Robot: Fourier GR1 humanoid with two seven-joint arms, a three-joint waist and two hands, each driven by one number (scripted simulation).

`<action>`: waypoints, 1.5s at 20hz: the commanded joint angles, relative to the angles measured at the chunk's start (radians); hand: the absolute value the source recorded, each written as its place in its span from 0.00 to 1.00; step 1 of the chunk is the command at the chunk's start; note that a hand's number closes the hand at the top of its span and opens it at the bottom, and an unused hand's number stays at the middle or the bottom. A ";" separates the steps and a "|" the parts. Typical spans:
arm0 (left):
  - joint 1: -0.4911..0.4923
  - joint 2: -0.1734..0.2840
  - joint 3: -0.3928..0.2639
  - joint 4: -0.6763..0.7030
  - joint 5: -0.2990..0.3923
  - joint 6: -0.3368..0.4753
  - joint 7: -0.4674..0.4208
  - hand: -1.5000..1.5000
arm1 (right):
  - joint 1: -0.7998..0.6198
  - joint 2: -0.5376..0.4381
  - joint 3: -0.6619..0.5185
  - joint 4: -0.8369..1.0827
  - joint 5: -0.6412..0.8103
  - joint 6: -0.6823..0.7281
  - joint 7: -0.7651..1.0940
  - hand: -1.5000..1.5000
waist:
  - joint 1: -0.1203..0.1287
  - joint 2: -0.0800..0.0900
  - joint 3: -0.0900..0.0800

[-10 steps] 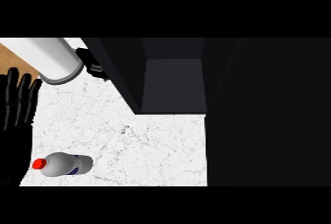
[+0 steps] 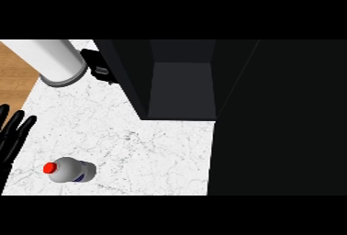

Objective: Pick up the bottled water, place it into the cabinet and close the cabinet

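The bottled water point(image 2: 69, 170) stands upright on the white marbled counter point(image 2: 149, 156), near the front left, its red cap point(image 2: 49, 168) pointing up. My left hand point(image 2: 11, 133) shows at the left edge, open with fingers straight up, a little above and left of the bottle and not touching it. The dark cabinet point(image 2: 180, 87) stands open at the back, and its grey inside shows nothing in it. The right hand is not visible.
A pale grey cylinder point(image 2: 54, 59) leans in from the top left, with a small black part point(image 2: 98, 69) beside the cabinet's open door point(image 2: 125, 78). A wide black panel point(image 2: 278, 119) covers the right side. Brown wood point(image 2: 17, 82) lies left of the counter's edge.
My left hand has slid down along the left edge, closer to the bottle's level. The bottle and the cabinet have stayed where they were.
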State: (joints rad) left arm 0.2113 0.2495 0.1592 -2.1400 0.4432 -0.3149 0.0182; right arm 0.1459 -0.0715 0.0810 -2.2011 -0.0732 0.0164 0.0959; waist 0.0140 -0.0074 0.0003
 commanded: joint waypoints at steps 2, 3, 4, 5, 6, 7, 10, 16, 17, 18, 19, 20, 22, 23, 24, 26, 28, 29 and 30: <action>0.173 0.095 0.126 -0.019 0.256 -0.157 0.045 0.00 | 0.180 0.024 0.102 -0.171 -0.029 0.005 0.118 0.00 | -0.004 -0.005 -0.002; 0.188 0.120 0.171 -0.006 0.312 -0.182 0.051 0.00 | 0.181 -0.010 0.052 -0.201 -0.084 0.027 0.144 0.00 | -0.006 -0.001 -0.001; 0.235 0.109 0.179 -0.041 0.329 -0.203 0.048 0.00 | 0.210 -0.003 0.070 -0.214 -0.060 0.022 0.133 0.00 | -0.005 0.000 -0.001; 0.234 0.134 0.220 -0.008 0.356 -0.222 0.046 0.00 | 0.281 -0.007 0.093 -0.271 -0.080 0.042 0.135 0.00 | -0.012 -0.001 -0.001; 0.329 0.113 0.228 -0.042 0.371 -0.286 0.018 0.00 | 0.295 0.004 0.124 -0.272 -0.027 0.025 0.132 0.00 | -0.001 -0.002 -0.001; 0.268 0.130 0.256 0.008 0.383 -0.276 0.033 0.00 | 0.311 -0.027 0.036 -0.280 -0.119 0.060 0.127 0.00 | -0.013 0.003 0.000; 0.365 0.100 0.307 -0.034 0.401 -0.333 0.031 0.00 | 0.399 -0.024 0.062 -0.318 -0.126 0.096 0.078 0.00 | -0.011 0.001 0.000; 0.380 0.054 0.360 -0.007 0.377 -0.389 0.047 0.00 | 0.436 0.008 0.185 -0.391 -0.014 0.045 0.122 0.00 | -0.015 0.003 -0.001; 0.383 -0.022 0.319 0.026 0.262 -0.440 -0.006 0.00 | 0.509 -0.004 0.184 -0.391 -0.036 0.080 0.060 0.00 | -0.021 0.001 -0.001; 0.350 -0.007 0.320 0.006 0.276 -0.391 0.042 0.00 | 0.439 0.007 0.206 -0.364 0.004 0.058 0.083 0.00 | -0.017 0.004 0.000; 0.306 0.002 0.335 0.102 0.247 -0.427 0.012 0.00 | 0.441 -0.002 0.190 -0.377 -0.012 0.056 0.102 0.00 | -0.019 0.005 -0.001; 0.294 -0.009 0.322 0.069 0.250 -0.371 0.030 0.00 | 0.541 -0.032 0.159 -0.429 -0.063 0.099 0.052 0.00 | -0.030 0.003 0.000; 0.307 -0.062 0.336 0.051 0.197 -0.374 0.008 0.00 | 0.448 -0.009 0.175 -0.392 -0.025 0.059 0.091 0.00 | -0.015 0.005 -0.001; 0.231 -0.026 0.371 0.212 0.155 -0.423 -0.043 0.00 | 0.522 -0.019 0.164 -0.377 -0.033 0.088 0.020 0.00 | -0.028 0.004 -0.001; 0.264 -0.074 0.335 0.127 0.116 -0.382 -0.016 0.00 | 0.621 -0.010 0.232 -0.399 0.003 0.107 -0.042 0.00 | -0.033 0.002 0.000; 0.192 -0.043 0.345 0.175 0.112 -0.352 -0.007 0.00 | 0.596 -0.040 0.181 -0.484 -0.058 0.101 0.044 0.00 | -0.032 0.004 -0.001; 0.190 -0.067 0.365 0.290 0.029 -0.418 -0.083 0.00 | 0.643 -0.033 0.199 -0.406 -0.025 0.120 -0.053 0.00 | -0.034 0.003 -0.001; 0.140 -0.093 0.315 0.232 -0.019 -0.340 -0.040 0.00 | 0.577 -0.013 0.253 -0.445 0.024 0.076 0.028 0.00 | -0.028 0.006 -0.001; 0.131 -0.058 0.355 0.322 -0.027 -0.385 -0.080 0.00 | 0.645 -0.020 0.244 -0.406 0.016 0.101 -0.057 0.00 | -0.033 0.004 -0.001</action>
State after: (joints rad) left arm 0.4025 0.1986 0.5052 -1.9238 0.5157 -0.6902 -0.0178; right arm 0.7008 -0.0798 0.2994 -2.4912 -0.0638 0.1079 0.0423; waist -0.0147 -0.0033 -0.0006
